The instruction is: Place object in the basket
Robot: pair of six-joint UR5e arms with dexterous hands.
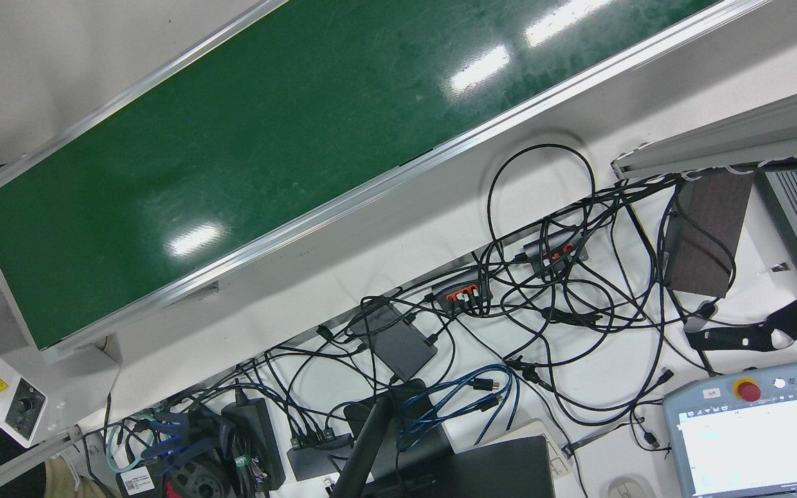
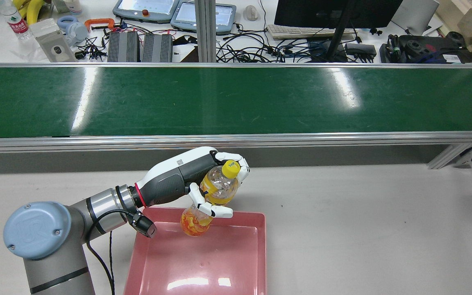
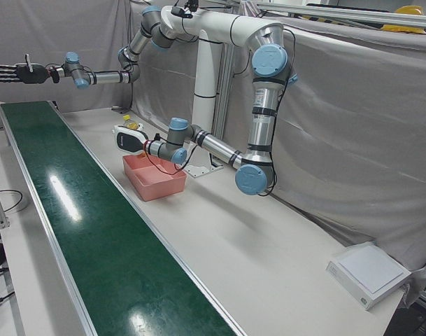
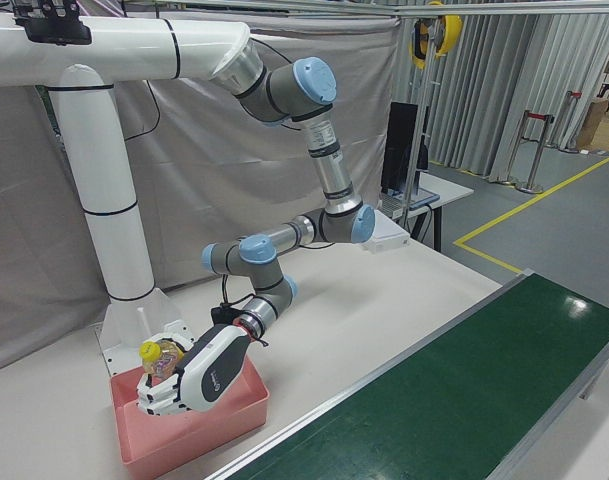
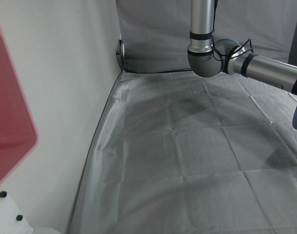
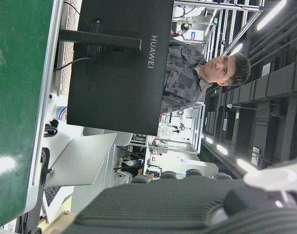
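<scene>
Pink basket [image 2: 256,262] sits ready; the left hand [image 2: 219,186] grips a yellow-capped bottle [image 2: 213,192] tilted over its far edge (not yet released), so only lowering and letting go remain, I judge

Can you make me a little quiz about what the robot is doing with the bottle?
1. True or false: the bottle is lying flat on the green belt.
2. What colour is the bottle's cap? A yellow, B blue, C black.
3. Fill in the missing word: the left robot hand holds the bottle over the far edge of the pink ____.

Key: 1 false, it is held up in the robot hand. 2 A. 3 basket.
</scene>
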